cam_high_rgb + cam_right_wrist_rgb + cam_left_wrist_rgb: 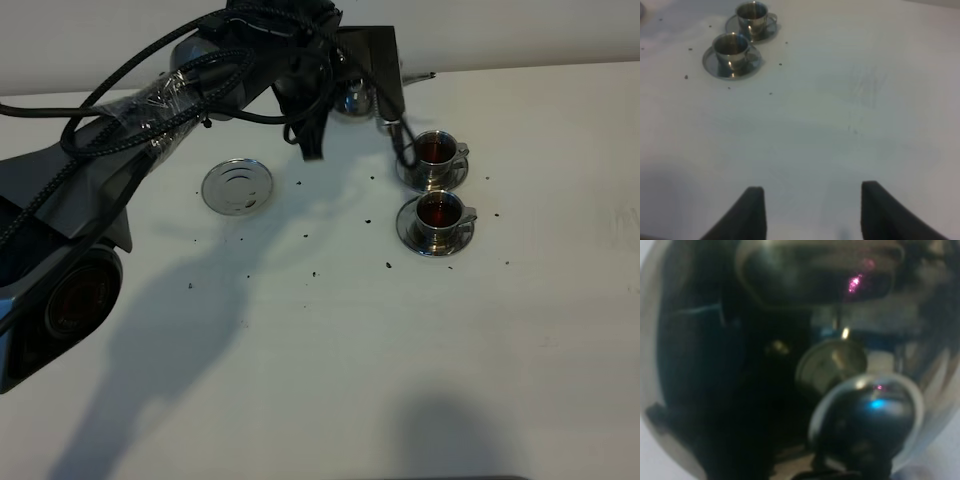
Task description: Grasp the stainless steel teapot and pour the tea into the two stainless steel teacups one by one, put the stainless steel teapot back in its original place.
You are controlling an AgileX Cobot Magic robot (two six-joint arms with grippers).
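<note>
Teapot (352,100) at tabletop (330,340) far edge, mostly hidden by left arm; left claw state cannot be told. Two teacups (435,150) (437,213) just right, both holding tea (436,209). Right claw (810,210) spread apart, empty.

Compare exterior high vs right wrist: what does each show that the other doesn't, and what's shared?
Only exterior high: the left arm reaching to the far side of the table, the stainless steel teapot mostly hidden behind it, a round steel disc lying on the table, and dark reddish tea clearly visible in both cups.
Only right wrist: the right claw, open over bare table, holding nothing.
Both: the two stainless steel teacups on saucers, side by side, and dark specks scattered around them.
</note>
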